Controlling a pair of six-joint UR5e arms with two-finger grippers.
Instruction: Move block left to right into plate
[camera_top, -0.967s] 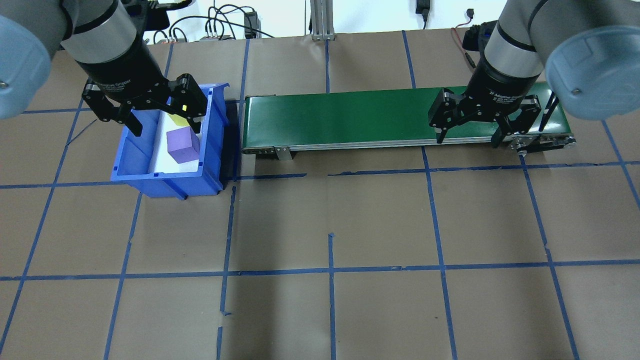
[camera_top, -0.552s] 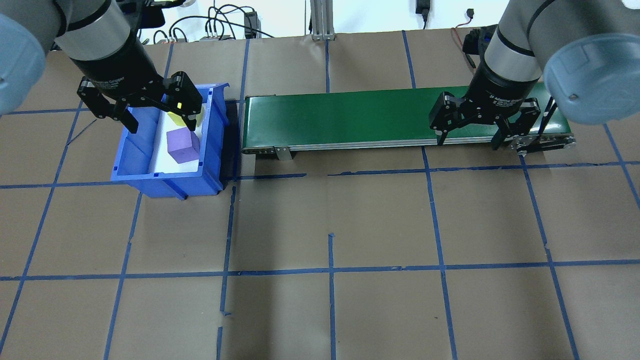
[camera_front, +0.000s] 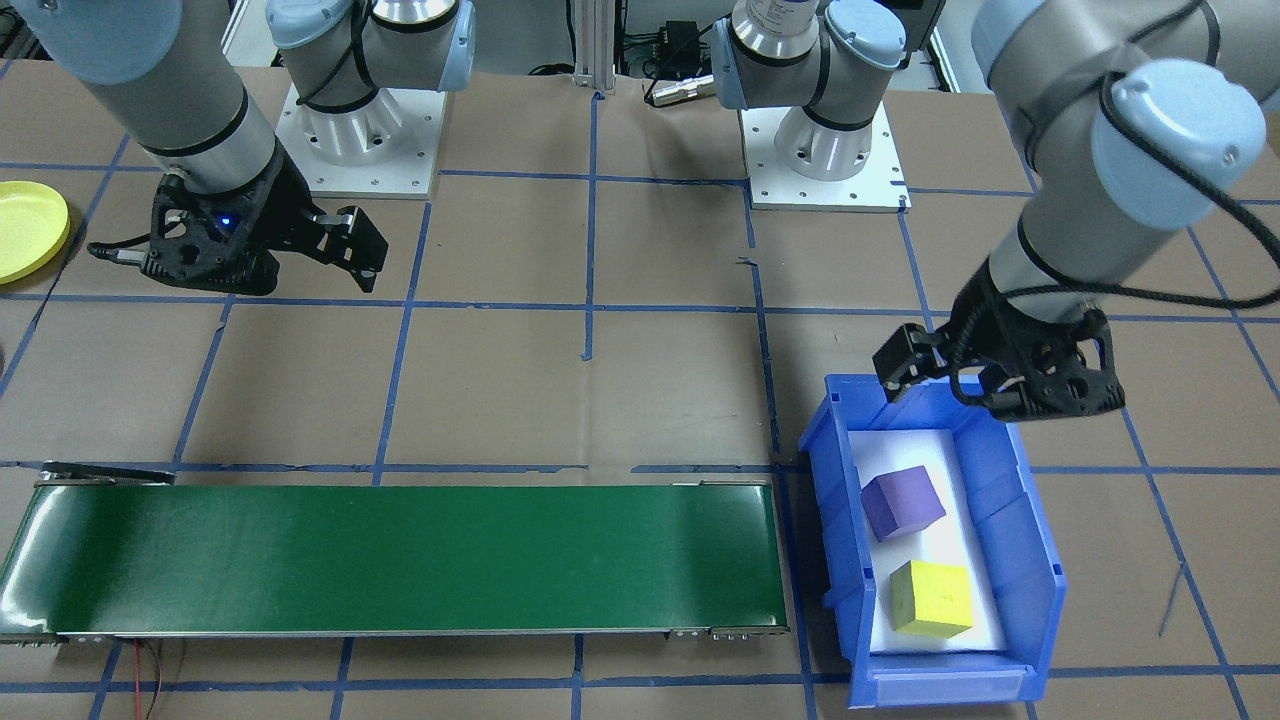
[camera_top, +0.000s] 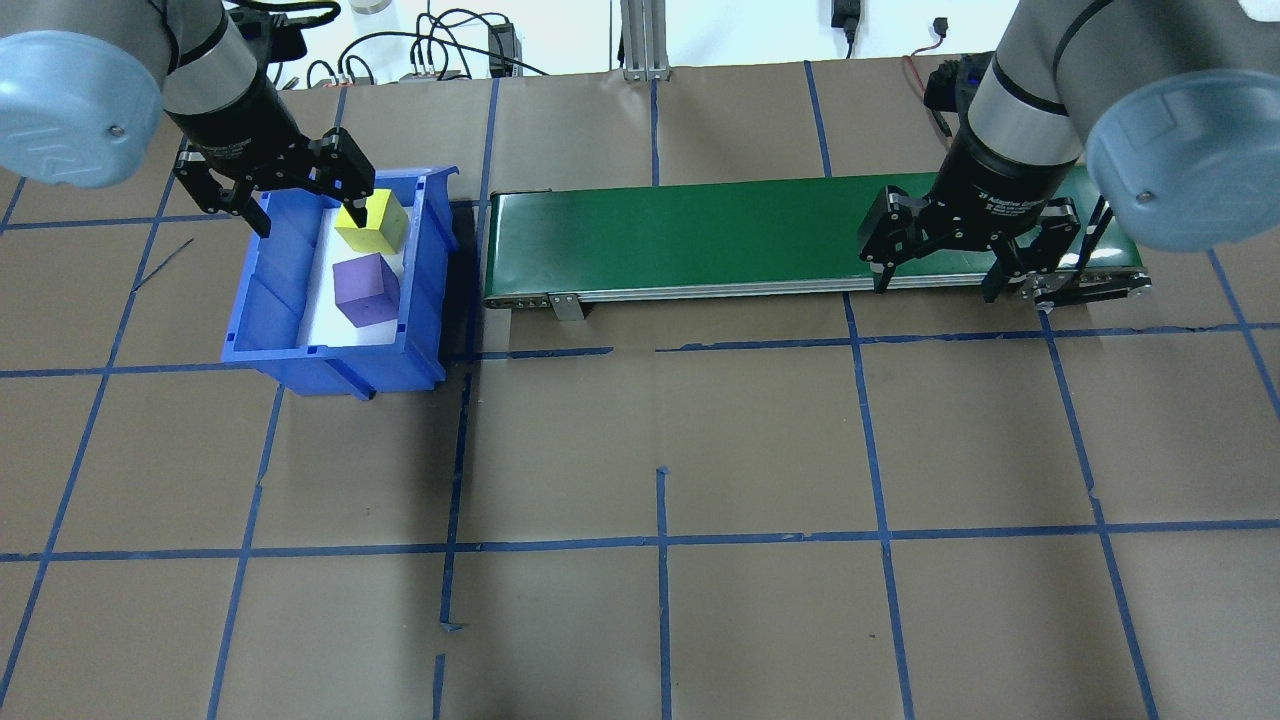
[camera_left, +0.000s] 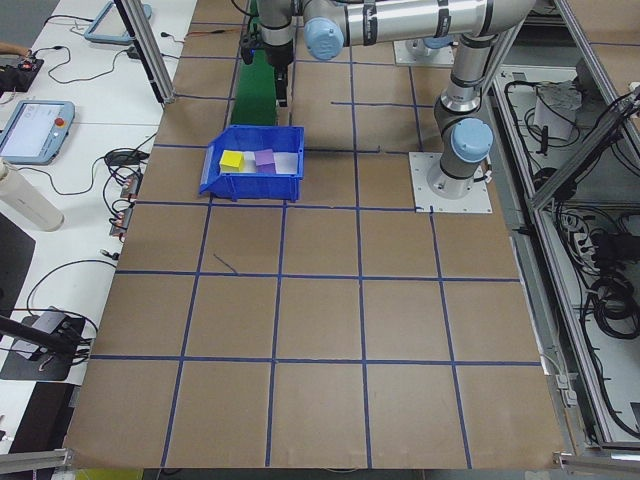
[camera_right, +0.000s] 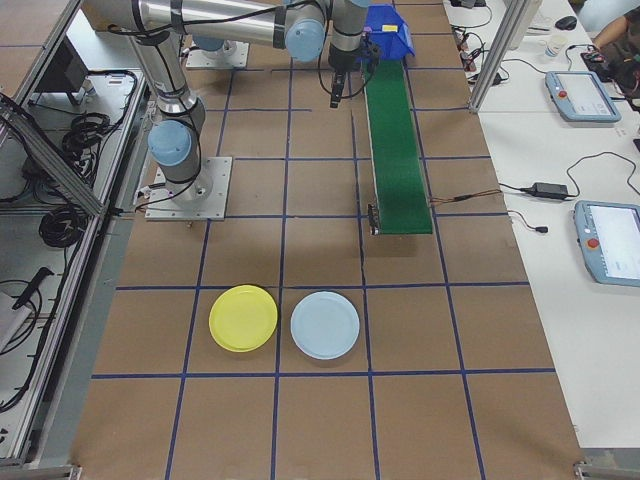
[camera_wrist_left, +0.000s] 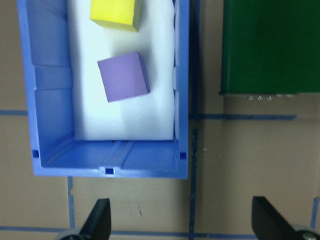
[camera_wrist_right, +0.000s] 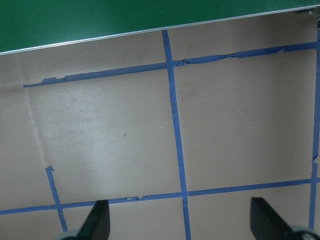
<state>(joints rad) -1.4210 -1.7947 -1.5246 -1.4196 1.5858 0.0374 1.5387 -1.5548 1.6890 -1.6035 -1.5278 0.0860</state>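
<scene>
A purple block (camera_top: 366, 290) and a yellow block (camera_top: 372, 222) lie on white foam inside the blue bin (camera_top: 270, 320). My left gripper (camera_top: 308, 215) hangs open over the bin's near end, high above the table and holding nothing. The left wrist view shows the purple block (camera_wrist_left: 123, 76) and the yellow block (camera_wrist_left: 114, 12) beyond the open fingers. My right gripper (camera_top: 935, 285) is open and empty at the right end of the green conveyor belt (camera_top: 700, 230). The yellow plate (camera_right: 243, 318) lies on the table far to the robot's right, also seen as the plate (camera_front: 25, 230) at the front-facing view's edge.
A pale blue plate (camera_right: 324, 325) lies beside the yellow one. The conveyor belt (camera_front: 400, 555) runs from next to the bin (camera_front: 1030, 560) toward the right arm. Cables and teach pendants sit on the benches beyond the table's far edge.
My left gripper, still open, has moved toward the far end of the bin and lower, uncovering the yellow block. The right arm has barely moved.
</scene>
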